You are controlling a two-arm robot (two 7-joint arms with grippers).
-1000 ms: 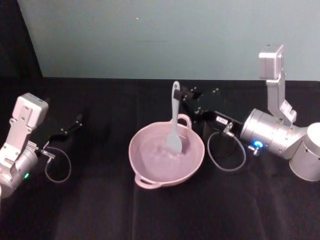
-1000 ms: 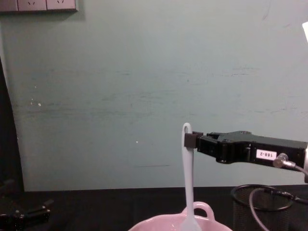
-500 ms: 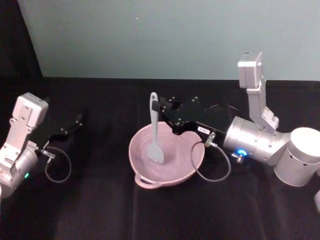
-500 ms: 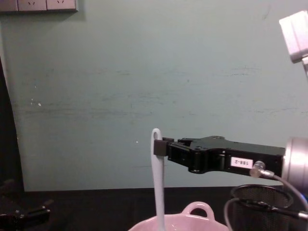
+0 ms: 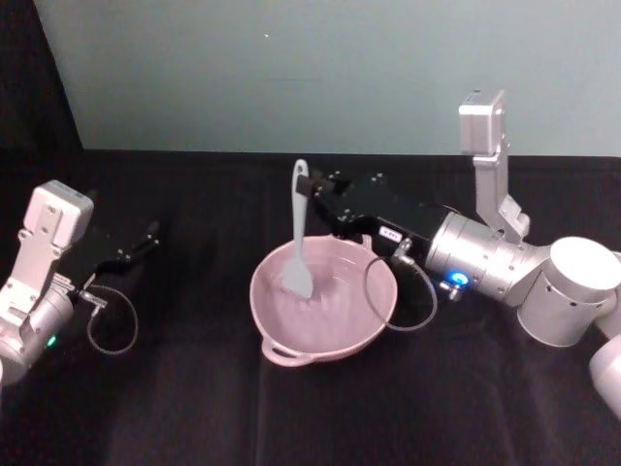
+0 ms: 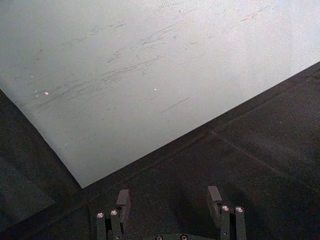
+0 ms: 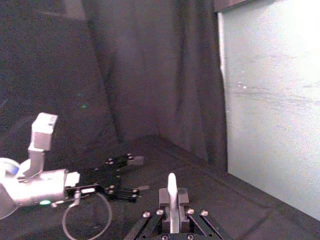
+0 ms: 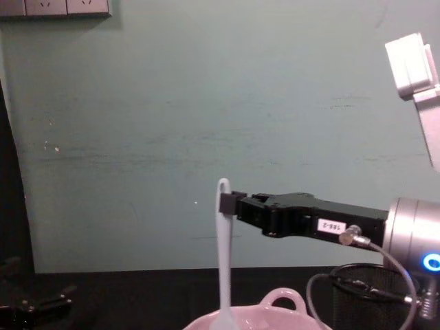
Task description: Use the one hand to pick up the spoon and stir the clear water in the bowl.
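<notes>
The pale pink bowl (image 5: 281, 318) sits mid-table, its loop handle (image 8: 282, 298) showing in the chest view. The white spoon (image 5: 299, 233) stands nearly upright, its flat head down in the bowl's far left part. My right gripper (image 5: 309, 189) reaches in from the right and is shut on the spoon's handle near its top end (image 8: 223, 187). In the right wrist view the handle (image 7: 171, 192) sticks up between the closed fingers. My left gripper (image 5: 146, 238) rests low at the table's left, open and holding nothing, far from the bowl.
A black wire-mesh cup (image 8: 357, 302) stands behind and right of the bowl, under my right arm. A grey cable loop (image 5: 403, 291) hangs from the right wrist over the bowl's right rim. The pale wall (image 5: 291, 68) closes off the table's far edge.
The right gripper carried the spoon leftward across the bowl, from its right part to its left, then slightly farther back. The left arm stayed still.
</notes>
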